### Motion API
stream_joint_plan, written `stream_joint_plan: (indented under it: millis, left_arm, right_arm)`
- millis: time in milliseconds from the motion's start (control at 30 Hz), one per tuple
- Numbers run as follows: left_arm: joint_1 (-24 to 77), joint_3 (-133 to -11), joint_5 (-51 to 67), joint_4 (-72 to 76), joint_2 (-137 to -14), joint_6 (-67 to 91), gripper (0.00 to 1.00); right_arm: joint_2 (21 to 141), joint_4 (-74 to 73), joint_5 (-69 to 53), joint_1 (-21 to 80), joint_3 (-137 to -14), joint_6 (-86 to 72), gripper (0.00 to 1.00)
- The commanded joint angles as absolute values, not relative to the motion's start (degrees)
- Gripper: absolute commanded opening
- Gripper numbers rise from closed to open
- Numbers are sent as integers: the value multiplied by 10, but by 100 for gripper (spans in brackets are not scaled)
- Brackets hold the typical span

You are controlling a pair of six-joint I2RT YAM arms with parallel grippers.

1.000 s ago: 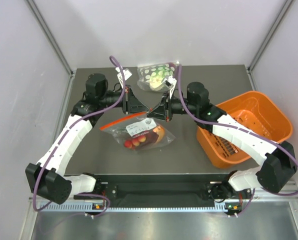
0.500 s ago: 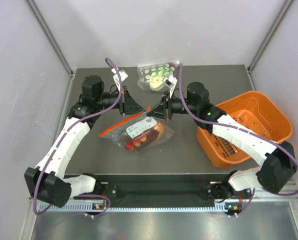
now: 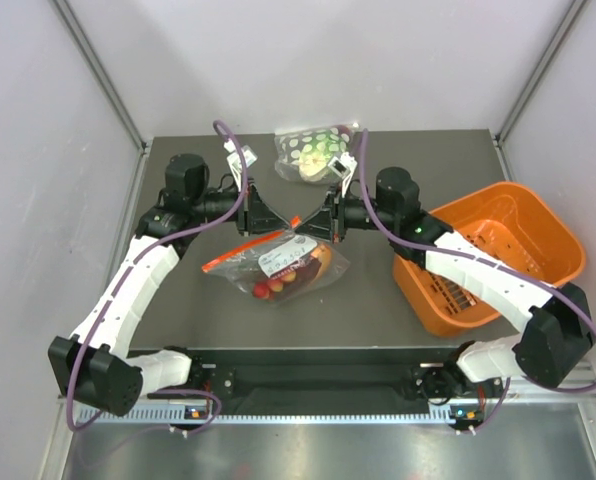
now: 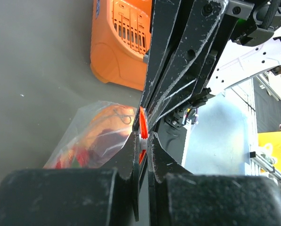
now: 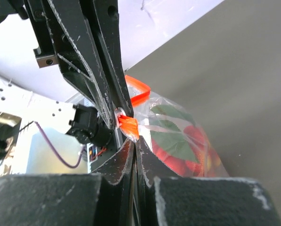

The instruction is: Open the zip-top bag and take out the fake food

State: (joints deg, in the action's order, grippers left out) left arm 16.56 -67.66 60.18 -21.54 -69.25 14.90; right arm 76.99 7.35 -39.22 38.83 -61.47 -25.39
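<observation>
The zip-top bag is clear, with a red-orange zip strip and a white label. It hangs from its top corner between the two grippers, its lower part in the air above the table. The fake food, red pieces with green leaves, lies inside it. My left gripper is shut on the zip strip's end at a small white slider. My right gripper faces it tip to tip and is shut on the orange strip at the bag's corner. The red food and leaves show through the plastic.
A second bag with green-and-white spotted contents lies at the back of the table behind the grippers. An orange basket stands at the right, under my right forearm, and also shows in the left wrist view.
Both grippers stay closed together on the bag's top corner. The left arm has drawn back a little to the left, and the bag has shifted slightly right and down.
</observation>
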Motion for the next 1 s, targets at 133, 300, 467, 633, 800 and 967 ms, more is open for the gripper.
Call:
stream_joint_plan:
  millis: [133,300,467,633,800,967]
  left_arm:
    - [156,-686,650,-203,-689,179,0]
    - [156,-690,657,-178,-693,203,0]
    - [156,-685,646,-177,-693,201,0]
    - [156,-686,640,-163,-694,210,0]
    - [156,-691,640,-148,-704,217,0]
    - [155,-690,642,-138,-708,228,0]
  right_arm:
    - [801,52,-453,361,-704,-229,24]
    - [833,39,-484,362,-715,-222,48]
    - [847,52,-504,373,-722,-235,56]
    - [855,52,-519,382,-723,-238,57]
    - [862,54,-526,402,-725,-240,57]
    - [866,66,-510,409,-720,-243,24]
